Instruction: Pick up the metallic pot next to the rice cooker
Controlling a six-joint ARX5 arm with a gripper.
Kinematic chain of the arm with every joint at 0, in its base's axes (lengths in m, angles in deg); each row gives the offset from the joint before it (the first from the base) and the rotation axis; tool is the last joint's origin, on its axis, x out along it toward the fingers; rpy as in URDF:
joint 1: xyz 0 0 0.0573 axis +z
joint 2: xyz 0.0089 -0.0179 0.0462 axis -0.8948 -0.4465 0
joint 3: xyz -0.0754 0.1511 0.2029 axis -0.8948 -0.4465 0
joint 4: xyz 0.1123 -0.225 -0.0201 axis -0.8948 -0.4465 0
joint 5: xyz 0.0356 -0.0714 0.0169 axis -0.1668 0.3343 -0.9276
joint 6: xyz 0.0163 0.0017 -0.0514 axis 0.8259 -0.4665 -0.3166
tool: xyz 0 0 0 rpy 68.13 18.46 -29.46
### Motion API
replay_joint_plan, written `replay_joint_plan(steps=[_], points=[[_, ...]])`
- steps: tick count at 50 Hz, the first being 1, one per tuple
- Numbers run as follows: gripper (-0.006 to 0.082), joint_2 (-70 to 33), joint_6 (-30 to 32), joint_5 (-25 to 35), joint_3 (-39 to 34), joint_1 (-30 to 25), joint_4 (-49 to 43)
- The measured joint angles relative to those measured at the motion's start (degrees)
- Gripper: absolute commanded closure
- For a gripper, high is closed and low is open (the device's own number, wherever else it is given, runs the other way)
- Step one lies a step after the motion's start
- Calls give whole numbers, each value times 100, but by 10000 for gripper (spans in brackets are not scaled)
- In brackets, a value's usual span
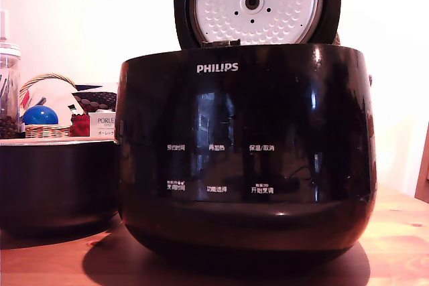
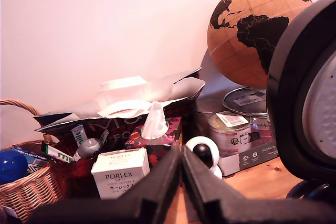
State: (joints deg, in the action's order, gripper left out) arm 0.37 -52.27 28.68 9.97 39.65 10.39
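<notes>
- In the exterior view, we see the big shiny rice cooker (image 1: pixel 244 159) in the middle with its lid (image 1: pixel 257 3) standing up open, so the inside can be reached.
- The metallic pot (image 1: pixel 57 182) sits just beside the cooker, on the exterior view's left, on the wooden table (image 1: pixel 402 232). Nothing holds it.
- Behind the pot is a basket (image 1: pixel 43 128) with a blue ball (image 1: pixel 40 115).
- In the wrist view, our gripper (image 2: pixel 181 182) has its jaws pressed together with nothing between them.
- It points past the cooker's lid toward a white box (image 2: pixel 119 171), a tissue box (image 2: pixel 155 137) and a globe (image 2: pixel 252 30). We cannot see the pot here, so we think our arm must turn first.
</notes>
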Motion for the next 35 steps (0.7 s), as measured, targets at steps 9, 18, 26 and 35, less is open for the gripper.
replay_joint_plan(steps=[9, 18, 26, 35], points=[[791, 46, 813, 575, -7, 105, -57], [791, 299, 1668, 1250, -7, 417, -1073], [791, 450, 2568, 1353, 221, 640, -2553], [791, 439, 4640, 1620, 844, 673, -4297]])
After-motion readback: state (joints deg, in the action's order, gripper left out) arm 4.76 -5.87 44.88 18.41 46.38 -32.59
